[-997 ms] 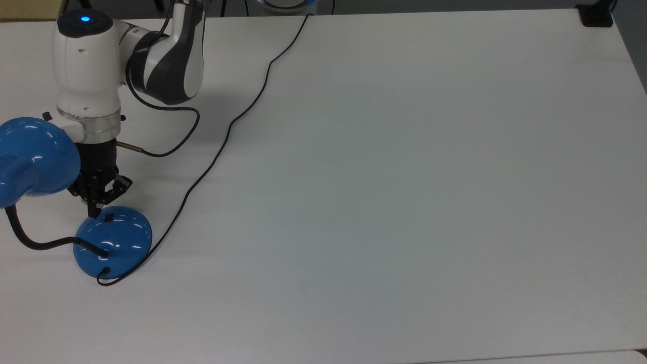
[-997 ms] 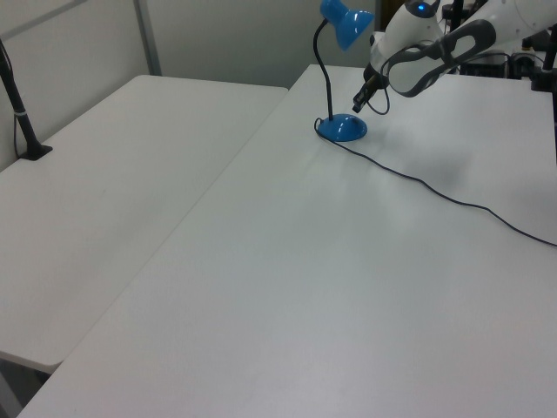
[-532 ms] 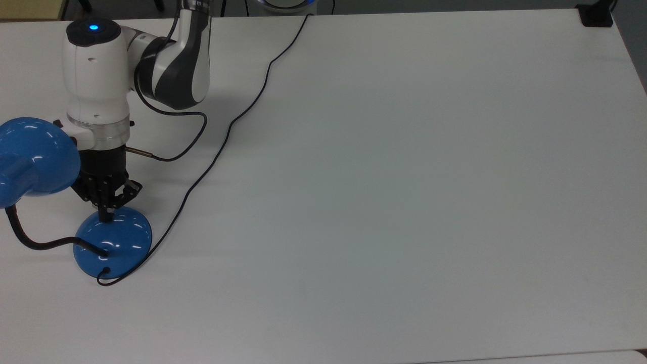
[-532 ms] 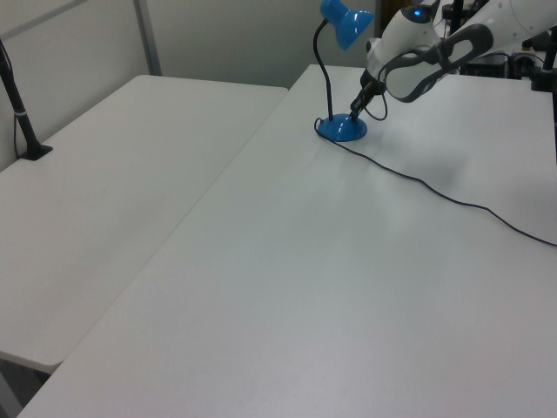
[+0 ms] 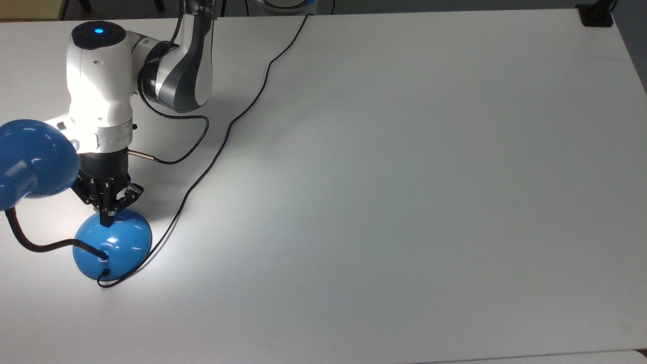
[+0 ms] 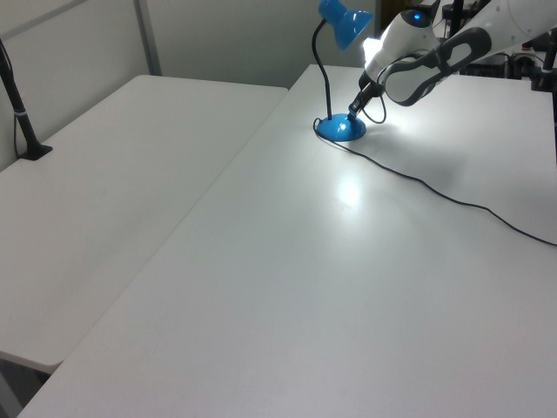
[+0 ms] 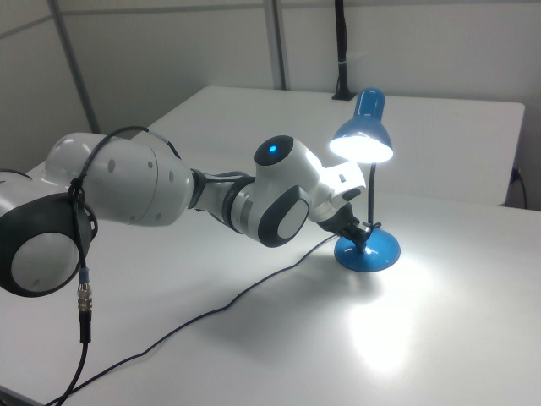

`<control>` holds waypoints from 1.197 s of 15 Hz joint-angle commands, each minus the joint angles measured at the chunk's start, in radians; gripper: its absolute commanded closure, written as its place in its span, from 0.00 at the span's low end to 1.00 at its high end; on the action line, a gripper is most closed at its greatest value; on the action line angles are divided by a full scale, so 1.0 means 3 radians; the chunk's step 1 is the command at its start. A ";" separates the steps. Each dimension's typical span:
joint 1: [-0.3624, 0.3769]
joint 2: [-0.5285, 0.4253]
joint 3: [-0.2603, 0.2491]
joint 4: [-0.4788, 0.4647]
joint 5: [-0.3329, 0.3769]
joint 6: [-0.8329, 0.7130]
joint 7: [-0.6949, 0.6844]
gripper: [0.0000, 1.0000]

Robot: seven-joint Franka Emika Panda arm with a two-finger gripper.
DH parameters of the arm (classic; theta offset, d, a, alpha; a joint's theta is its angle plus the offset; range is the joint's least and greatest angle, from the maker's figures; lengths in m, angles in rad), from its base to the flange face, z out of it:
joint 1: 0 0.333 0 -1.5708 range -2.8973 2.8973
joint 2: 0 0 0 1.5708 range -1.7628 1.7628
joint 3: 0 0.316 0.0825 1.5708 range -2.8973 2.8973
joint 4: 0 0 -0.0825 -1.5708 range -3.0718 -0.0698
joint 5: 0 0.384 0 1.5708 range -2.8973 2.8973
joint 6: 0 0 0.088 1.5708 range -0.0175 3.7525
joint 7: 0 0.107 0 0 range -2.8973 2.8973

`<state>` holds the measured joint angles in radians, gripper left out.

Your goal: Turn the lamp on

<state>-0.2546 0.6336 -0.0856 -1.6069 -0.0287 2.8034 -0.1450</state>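
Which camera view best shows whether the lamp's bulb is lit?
The right view: it looks up under the lamp shade, whose inside glows white. The top view shows the shade's blue back and a bright patch on the table. The left view shows the lamp small, with a glare spot on the table.

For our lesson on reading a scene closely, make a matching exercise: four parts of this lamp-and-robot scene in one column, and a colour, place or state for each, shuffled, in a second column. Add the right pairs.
Column A
1. lamp shade
2. lamp base
3. cord
4. claw

Column B
a. thin and black, winding across the white table
b. tips pressed down on the base's upper edge in the top view
c. lit, throwing a bright patch on the table
d. round, glossy blue, sitting flat on the table

Pairs: 1-c, 2-d, 3-a, 4-b
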 commanded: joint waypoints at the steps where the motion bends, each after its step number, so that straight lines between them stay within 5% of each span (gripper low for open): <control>1: 0.0041 0.0056 -0.0021 0.0039 0.0034 0.0084 0.0044 1.00; 6: 0.0071 -0.0413 -0.0021 -0.0268 0.0029 -0.0354 0.0043 1.00; 8: 0.0107 -0.0577 -0.0021 -0.0284 0.0050 -0.0905 0.0044 0.72; 11: 0.0189 -0.0772 -0.0016 -0.0268 0.0055 -0.1561 0.0038 0.00; 18: 0.0541 -0.1533 0.0055 -0.0227 0.0060 -0.3186 0.0069 0.00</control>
<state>-0.1434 0.3253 -0.0749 -1.6287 -0.0285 2.0233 -0.1415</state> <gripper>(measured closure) 0.035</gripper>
